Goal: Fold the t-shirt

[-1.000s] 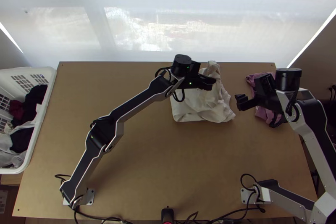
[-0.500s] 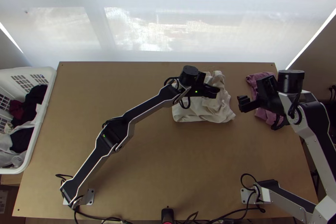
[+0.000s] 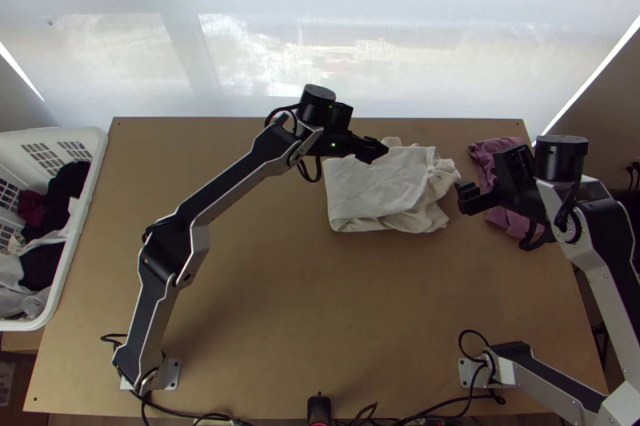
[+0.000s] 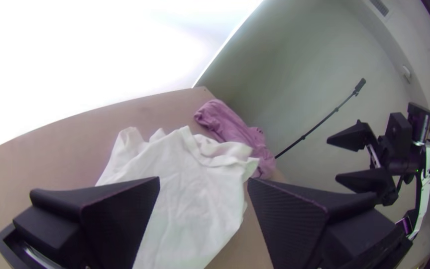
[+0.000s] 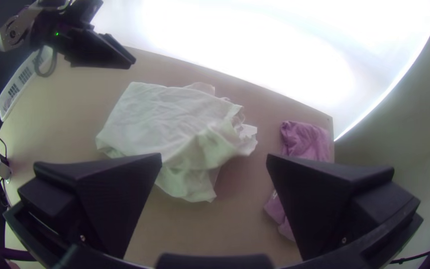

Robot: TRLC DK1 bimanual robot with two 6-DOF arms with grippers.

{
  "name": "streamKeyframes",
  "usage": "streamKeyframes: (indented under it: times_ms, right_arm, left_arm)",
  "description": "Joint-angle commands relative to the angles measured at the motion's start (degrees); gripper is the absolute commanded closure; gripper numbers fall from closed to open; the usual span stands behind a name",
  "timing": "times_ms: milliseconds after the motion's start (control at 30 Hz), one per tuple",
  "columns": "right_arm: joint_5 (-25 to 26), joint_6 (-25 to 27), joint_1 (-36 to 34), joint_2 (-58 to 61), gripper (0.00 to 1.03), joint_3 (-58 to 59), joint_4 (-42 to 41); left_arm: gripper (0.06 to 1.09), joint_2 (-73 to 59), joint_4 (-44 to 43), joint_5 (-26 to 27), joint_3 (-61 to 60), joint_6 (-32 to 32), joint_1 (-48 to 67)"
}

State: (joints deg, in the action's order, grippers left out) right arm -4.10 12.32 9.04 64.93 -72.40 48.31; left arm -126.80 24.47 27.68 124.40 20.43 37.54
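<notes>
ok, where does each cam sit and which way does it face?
Top: high over the near edge, steeply down on the table; left arm, right arm show.
Left wrist: on that arm, toward the far right corner over the white shirt; left claw, right claw beyond.
Right wrist: on that arm, toward far edge over shirt; both claws show.
Wrist views share shirt and purple cloth.

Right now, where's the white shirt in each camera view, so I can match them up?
Top view: the white shirt, toward the table's far edge, right of centre.
Left wrist view: beyond the left gripper, seen between its fingers.
Right wrist view: beyond the right gripper, one finger partly covering it.
Shared landmark: the purple cloth beside it.
</notes>
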Motion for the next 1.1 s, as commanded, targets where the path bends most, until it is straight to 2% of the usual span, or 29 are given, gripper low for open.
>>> streamKeyframes:
  times_ms: [0,200,467,833,1067]
  right_arm:
    - [-0.1,-0.5,0.1,-1.6,0.05,-0.1,0.0]
    - [-0.1,-0.7,0.1,-3.3,0.05,1.1,0.6]
    - [-0.1,-0.6,0.0,-5.2,0.05,3.4,1.4]
    - [-0.1,0.0,0.5,-6.3,0.05,6.0,0.7]
    - [0.0,2.6,5.5,-1.8,0.05,7.4,-2.6]
  left_arm:
    - [0.18,5.3,6.0,0.4,-10.1,-6.7,-1.3]
    - [0.18,3.4,4.6,-1.1,-18.1,-12.9,3.6]
    - [0.18,-0.9,4.4,-7.0,-22.0,-19.3,5.8]
    - [0.18,3.0,7.3,-8.5,-28.4,-22.9,-0.2]
    - [0.18,7.3,9.7,-8.6,-30.2,-22.3,-0.4]
